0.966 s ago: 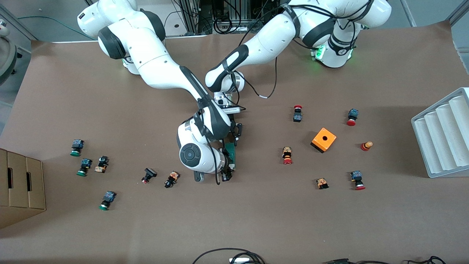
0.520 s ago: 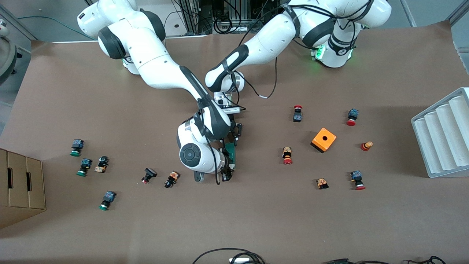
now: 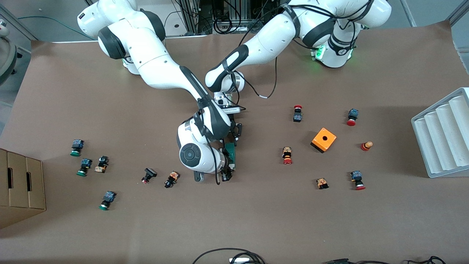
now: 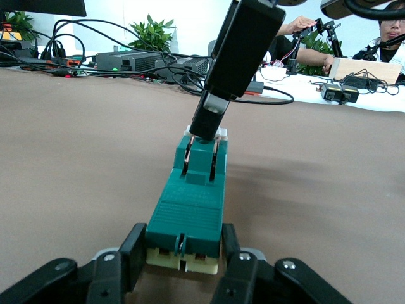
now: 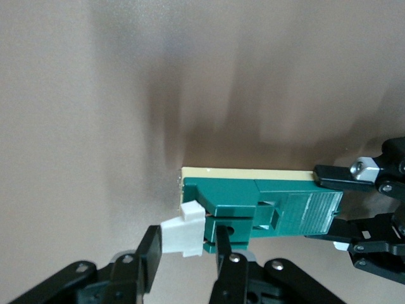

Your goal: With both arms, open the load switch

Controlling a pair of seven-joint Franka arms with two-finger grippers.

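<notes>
The dark-green load switch (image 3: 231, 152) lies flat near the middle of the table. My left gripper (image 4: 182, 250) is shut on the end of the switch (image 4: 190, 209) that is farther from the front camera, one finger on each long side. My right gripper (image 5: 185, 250) is at the nearer end, part open around the white lever (image 5: 182, 235), which sticks out from the green body (image 5: 272, 215). In the front view the right arm's wrist covers part of the switch; the left gripper (image 3: 233, 137) and right gripper (image 3: 228, 169) sit at its two ends.
An orange cube box (image 3: 324, 139) and several red-capped push buttons (image 3: 287, 155) lie toward the left arm's end. Green-capped buttons (image 3: 76, 147) and a cardboard box (image 3: 20, 183) are toward the right arm's end. A white ridged tray (image 3: 443, 135) stands at the table edge.
</notes>
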